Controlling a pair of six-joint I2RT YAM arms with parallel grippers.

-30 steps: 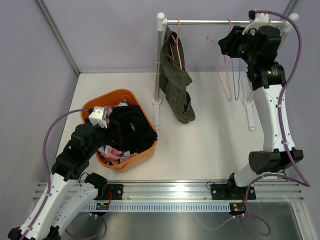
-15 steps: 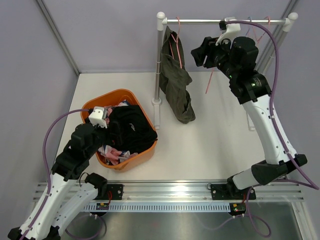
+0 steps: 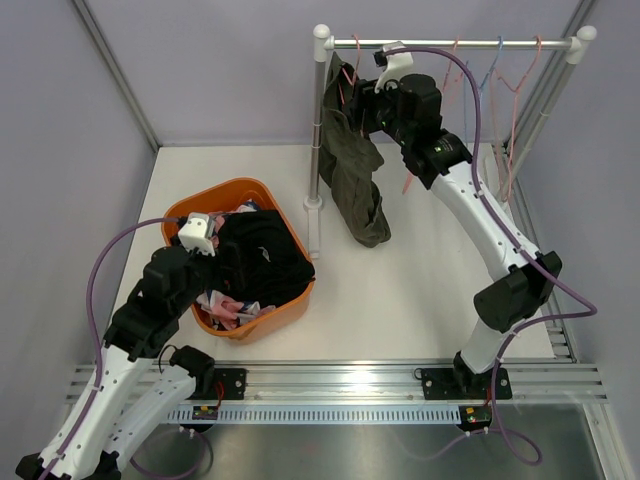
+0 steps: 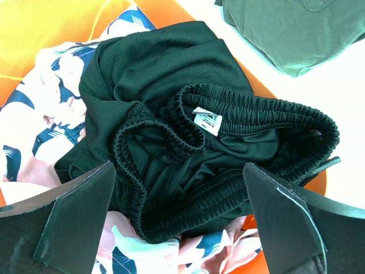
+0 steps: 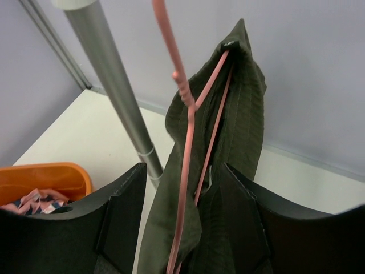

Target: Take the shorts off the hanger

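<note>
The olive green shorts (image 3: 352,165) hang on a pink hanger (image 5: 193,123) at the left end of the rail (image 3: 450,44). My right gripper (image 3: 368,105) is open right beside them; in the right wrist view its jaws stand on either side of the cloth (image 5: 239,125) and hanger. The black shorts (image 3: 262,260) lie on top in the orange basket (image 3: 283,312), over the pink patterned shorts (image 3: 222,306). My left gripper (image 4: 182,228) is open just above the black shorts (image 4: 188,148). The camouflage shorts are out of view.
Several empty pink and blue hangers (image 3: 505,85) hang at the right end of the rail. The rack's left post (image 3: 318,130) stands by the olive shorts, its right post (image 3: 540,110) at the far right. Grey walls close in behind.
My right arm has swung left along the rail, from the empty hangers at the right end to the olive shorts. The left arm has not moved.
</note>
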